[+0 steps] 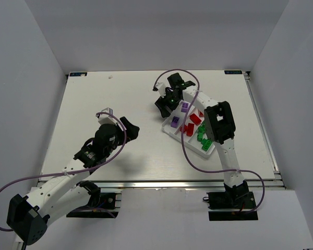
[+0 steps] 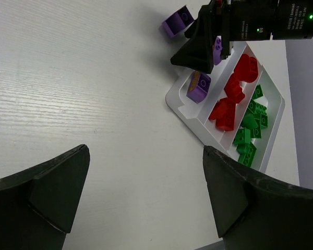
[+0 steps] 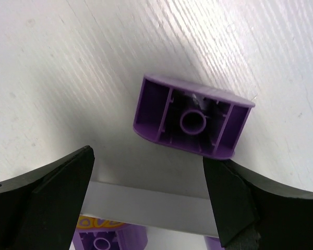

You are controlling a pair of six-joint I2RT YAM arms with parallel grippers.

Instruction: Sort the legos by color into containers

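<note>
R gripper (image 3: 147, 159) hangs w/ jaws wide, holding nothing, right over the loose purple lego (image 3: 193, 117). That lego is in the air above the table (image 3: 68, 52) at centre of the right wrist frame, hollow side towards the cam, just beside the tray (image 3: 146, 205) wall at the bottom. L gripper (image 2: 146, 153) is also wide & empty, over bare table well apart from the tray

Risks, as I judge them:
- The lego sits off-centre, nearer the right-hand finger, so a straight close could shove or spin it instead of pinching it
- The tray wall is so near that a finger coming down may catch the rim & drag the tray, jolting sorted pieces
- A poor pinch could drop the lego short of the purple lane (image 2: 185, 101)

Views: the right wrist cam best shows the lego's underside & its gap to the wall; in the top view the gripper covers it. The left wrist cam gives all 3 lanes clearly, w/ purple at upper left, red legos (image 2: 227, 104) in the middle & green legos (image 2: 250, 133) at right, plus the loose lego at top of frame beyond the tray end
</note>
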